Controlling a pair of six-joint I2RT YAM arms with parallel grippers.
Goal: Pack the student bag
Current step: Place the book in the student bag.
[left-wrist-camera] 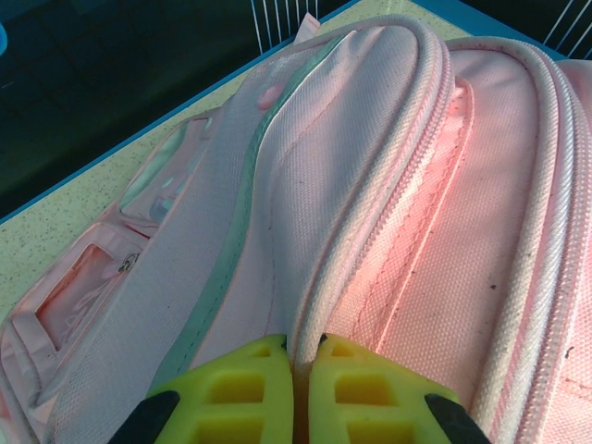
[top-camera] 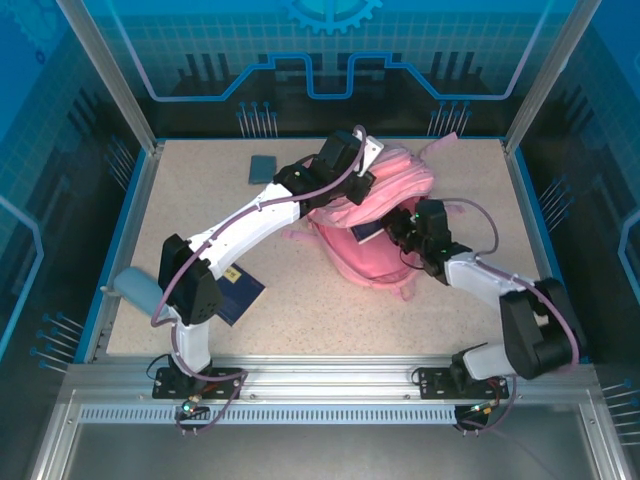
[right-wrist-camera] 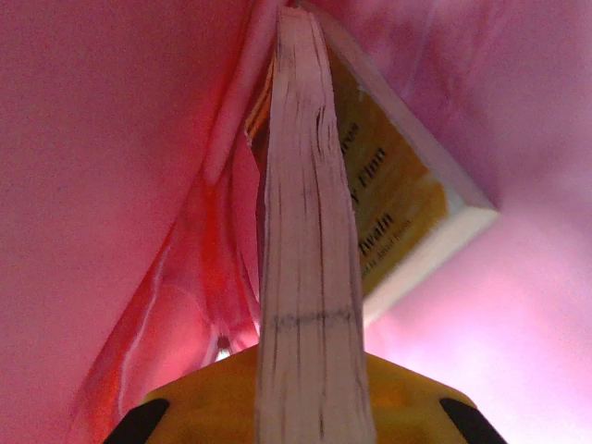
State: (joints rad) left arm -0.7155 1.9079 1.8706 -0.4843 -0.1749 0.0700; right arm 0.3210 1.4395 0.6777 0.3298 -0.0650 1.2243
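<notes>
Logged student bag (top-camera: 375, 262) slumped on table (top-camera: 200, 210), between the two grippers. Found left gripper (left-wrist-camera: 303, 370) pinched tight on zip rim (left-wrist-camera: 370, 185) at the bag's far side. Found right gripper (top-camera: 403, 228) at the bag's mouth, clamped on book (right-wrist-camera: 310, 305), long axis pointing deeper into the bag, beside yellow-covered book (right-wrist-camera: 393, 213). Judged: push straight along that axis.

- The student bag (top-camera: 385, 225) is occupying the table's middle-right, and the left arm (top-camera: 250, 215) is stretching diagonally across its left approach.
- Inside, a yellow-covered book (right-wrist-camera: 388, 194) is crowding the space right of the held book (right-wrist-camera: 305, 277); pink fabric is pressing close on the left.
- Bare tabletop (top-camera: 330, 320) is lying open before the bag; a dark blue book (top-camera: 238, 292) is sitting front-left.
</notes>
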